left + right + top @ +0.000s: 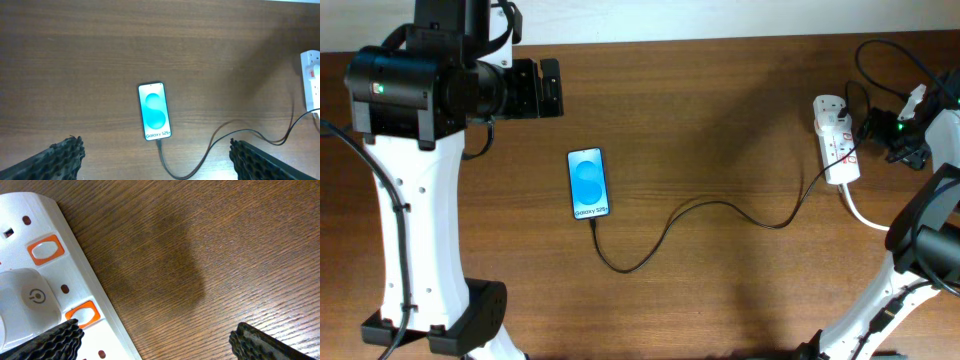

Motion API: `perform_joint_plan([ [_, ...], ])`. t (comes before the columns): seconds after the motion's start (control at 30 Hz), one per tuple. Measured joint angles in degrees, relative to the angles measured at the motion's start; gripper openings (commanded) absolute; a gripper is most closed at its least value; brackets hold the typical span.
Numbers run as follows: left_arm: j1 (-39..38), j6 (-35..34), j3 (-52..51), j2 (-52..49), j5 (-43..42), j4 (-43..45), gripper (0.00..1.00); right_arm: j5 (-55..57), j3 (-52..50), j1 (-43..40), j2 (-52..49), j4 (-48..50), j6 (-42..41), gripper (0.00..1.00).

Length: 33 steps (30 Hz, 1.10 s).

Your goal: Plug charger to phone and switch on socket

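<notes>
The charger (710, 204) is appearing to sit already in the phone (588, 184) at its 6 o'clock edge. Plugging in is therefore looking done, and switching on is the step in hand. The phone is lying flat, screen up, at about 9 o'clock on the tabletop (720, 100). The cable is looping away toward 3 o'clock, where the socket (837, 140) is lying.

The left end effector (156, 152) is hovering with its fingers spread wide and holding nothing, with the phone toward 12 o'clock in its own view. The right end effector (155, 335) is hanging over the socket's edge, likewise spread wide and empty.

In the right wrist view a white adapter (27, 300) is sitting in the strip, and an orange-red switch (81, 315) is showing just beside one fingertip. I cannot tell whether that switch is on. The next move is likely calling for a shift toward 9 o'clock in that view. One fingertip would then be pressing squarely onto the rocker without nudging the adapter or sliding the strip.
</notes>
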State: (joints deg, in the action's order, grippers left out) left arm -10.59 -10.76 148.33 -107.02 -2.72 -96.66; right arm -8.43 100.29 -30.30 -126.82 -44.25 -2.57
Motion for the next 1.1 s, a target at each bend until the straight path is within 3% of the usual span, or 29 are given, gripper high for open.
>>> perform_joint_plan([
  [1.1, 0.00, 0.00, 0.00, 0.00, 0.00, 0.00, 0.99, -0.39, -2.49, 1.33, 0.00, 2.97, 0.02, 1.00],
])
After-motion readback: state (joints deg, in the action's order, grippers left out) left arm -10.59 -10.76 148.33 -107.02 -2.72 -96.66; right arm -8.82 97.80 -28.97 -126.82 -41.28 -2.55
